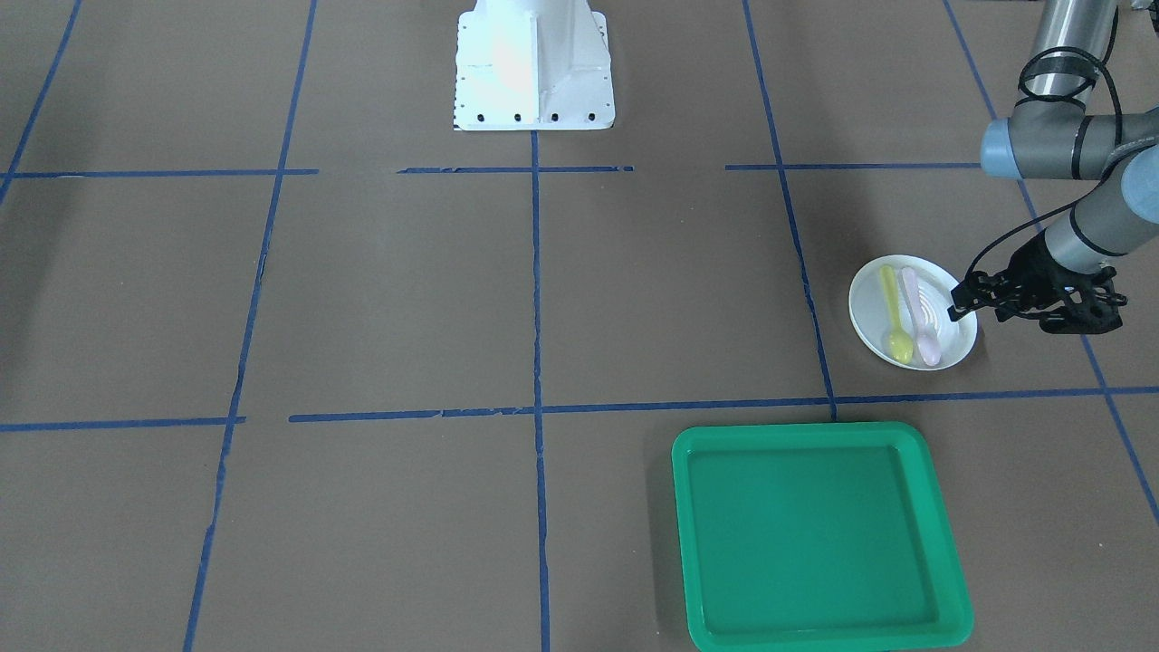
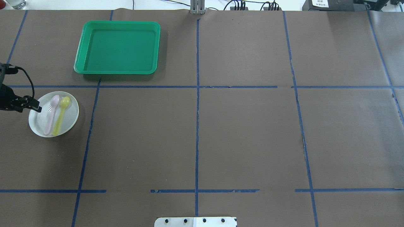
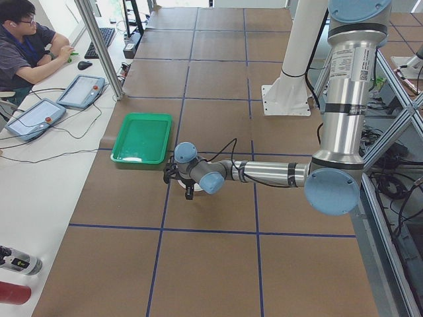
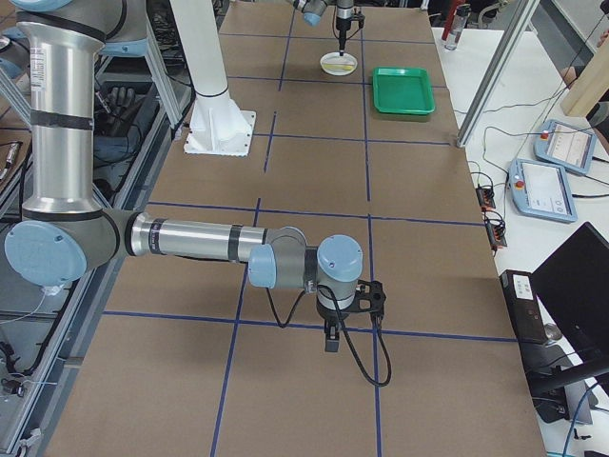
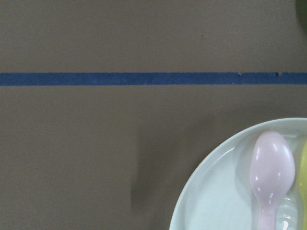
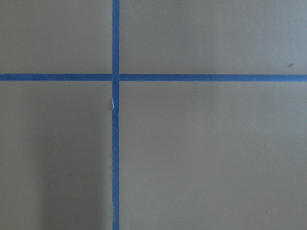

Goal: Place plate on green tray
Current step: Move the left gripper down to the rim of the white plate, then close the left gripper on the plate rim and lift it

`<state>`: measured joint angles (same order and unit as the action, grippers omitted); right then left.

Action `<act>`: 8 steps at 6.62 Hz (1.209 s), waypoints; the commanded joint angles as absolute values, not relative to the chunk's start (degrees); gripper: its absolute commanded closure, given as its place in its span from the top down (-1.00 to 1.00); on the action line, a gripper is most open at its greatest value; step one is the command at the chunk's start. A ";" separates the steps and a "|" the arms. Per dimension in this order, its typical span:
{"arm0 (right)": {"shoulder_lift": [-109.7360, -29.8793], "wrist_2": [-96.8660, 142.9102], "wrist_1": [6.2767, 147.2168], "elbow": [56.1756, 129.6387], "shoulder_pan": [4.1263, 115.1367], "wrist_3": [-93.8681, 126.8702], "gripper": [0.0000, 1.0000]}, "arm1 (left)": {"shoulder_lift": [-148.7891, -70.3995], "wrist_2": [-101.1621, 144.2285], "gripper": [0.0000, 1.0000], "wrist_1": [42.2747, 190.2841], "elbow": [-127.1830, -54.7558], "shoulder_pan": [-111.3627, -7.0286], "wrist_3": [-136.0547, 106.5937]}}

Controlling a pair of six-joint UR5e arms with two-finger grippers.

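I see the table (image 2: 240, 132) well. The light is bright and even, and it comes from above. The white base (image 1: 534, 63) glows so hard that its middle washes out. The green tray (image 1: 819, 534) drops a soft dark shadow along its left side in the front view. The plate (image 1: 913, 312) has only a faint one. In my left wrist view a fuzzy dim streak lies on the table, and the pink spoon (image 5: 272, 167) shines with little bright spots. My right wrist view gets darker toward its lower left corner.
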<state>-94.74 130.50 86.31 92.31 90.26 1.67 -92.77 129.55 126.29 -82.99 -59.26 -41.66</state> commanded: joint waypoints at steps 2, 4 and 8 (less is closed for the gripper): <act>-94.75 130.52 86.31 92.29 90.26 1.67 1.00 | -92.90 129.55 0.58 126.30 -82.88 -58.27 -41.66; -94.75 130.52 86.31 92.29 90.26 1.67 1.00 | -92.90 129.64 0.23 126.30 -82.97 -58.27 -41.05; -94.75 130.52 86.31 92.29 90.26 1.67 1.00 | -92.20 129.73 -0.78 126.74 -83.49 -58.36 -40.08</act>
<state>-94.75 130.52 86.31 92.29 90.26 1.71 -92.60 129.66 126.71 -83.22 -58.28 -40.35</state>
